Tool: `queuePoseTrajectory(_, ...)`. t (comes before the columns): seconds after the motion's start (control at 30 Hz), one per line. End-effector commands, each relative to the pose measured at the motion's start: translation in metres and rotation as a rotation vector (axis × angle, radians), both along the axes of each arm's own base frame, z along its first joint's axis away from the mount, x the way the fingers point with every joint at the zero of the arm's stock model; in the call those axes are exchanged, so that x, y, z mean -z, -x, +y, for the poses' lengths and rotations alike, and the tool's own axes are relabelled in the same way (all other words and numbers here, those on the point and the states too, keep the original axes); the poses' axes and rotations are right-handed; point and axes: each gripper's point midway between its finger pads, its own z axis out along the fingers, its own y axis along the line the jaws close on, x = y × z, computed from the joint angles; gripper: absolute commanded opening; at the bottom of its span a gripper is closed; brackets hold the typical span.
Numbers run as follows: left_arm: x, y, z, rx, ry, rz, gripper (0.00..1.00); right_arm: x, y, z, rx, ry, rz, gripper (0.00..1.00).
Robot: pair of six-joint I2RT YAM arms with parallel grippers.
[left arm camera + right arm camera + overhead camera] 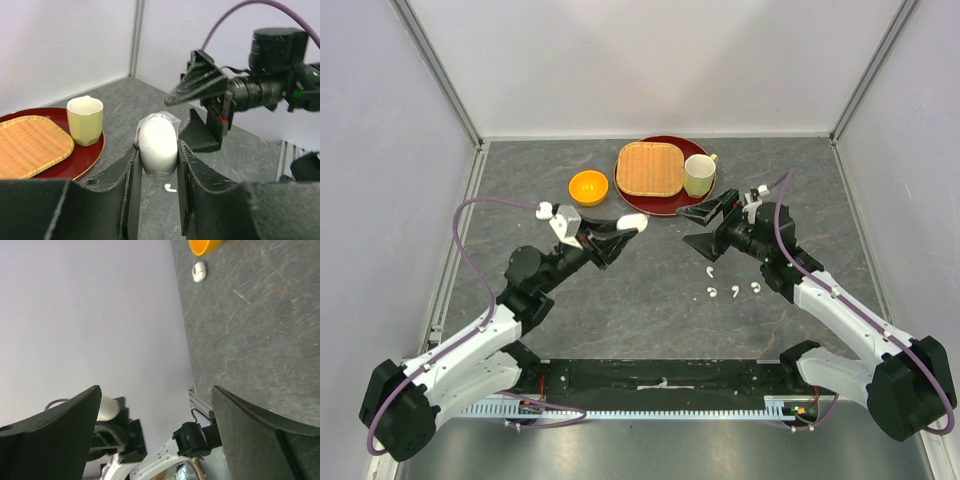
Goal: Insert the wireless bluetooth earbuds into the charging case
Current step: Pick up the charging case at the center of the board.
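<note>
Left gripper (158,149) clamps the white case (157,134); right gripper (705,228) stands wide, four earbuds (735,291) on the table (650,325) nearby.

Right gripper (156,388) spread wide, orange bowl (205,245), white oval object (199,271) just beside it
</note>
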Motion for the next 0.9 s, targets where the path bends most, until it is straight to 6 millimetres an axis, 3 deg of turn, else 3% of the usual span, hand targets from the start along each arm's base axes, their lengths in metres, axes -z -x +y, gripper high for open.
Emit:
queuePoseTrajectory(0.0, -0.006, 0.035, 0.001, 0.108, 0.021, -0.232, 0.02, -0.030, 0.020, 0.006, -0.086, -0.137, -0.084, 0.98)
queuePoseTrajectory(0.03, 0.011, 0.040, 0.004, 0.108, 0.021, -0.232, 0.02, -0.034, 0.029, 0.010, -0.109, -0.194, -0.067, 0.98)
queuePoseTrajectory(0.2, 0.009, 0.061, 0.003, 0.193, 0.048, -0.229, 0.02, -0.058, 0.052, 0.007, -0.129, -0.195, -0.082, 0.98)
queuePoseTrajectory(0.33, 0.005, 0.064, 0.005, 0.193, 0.068, -0.257, 0.02, -0.061, 0.054, 0.009, -0.120, -0.215, -0.066, 0.98)
queuePoseTrajectory(0.5, 0.001, 0.064, -0.002, 0.234, 0.070, -0.257, 0.02, -0.050, 0.062, 0.034, -0.188, -0.290, 0.016, 0.98)
queuePoseTrajectory(0.63, 0.000, 0.065, -0.005, 0.254, 0.089, -0.262, 0.02, -0.059, 0.073, 0.060, -0.275, -0.328, 0.000, 0.98)
queuePoseTrajectory(0.87, 0.006, 0.064, -0.006, 0.252, 0.080, -0.258, 0.02, -0.054, 0.079, 0.081, -0.306, -0.378, 0.046, 0.91)
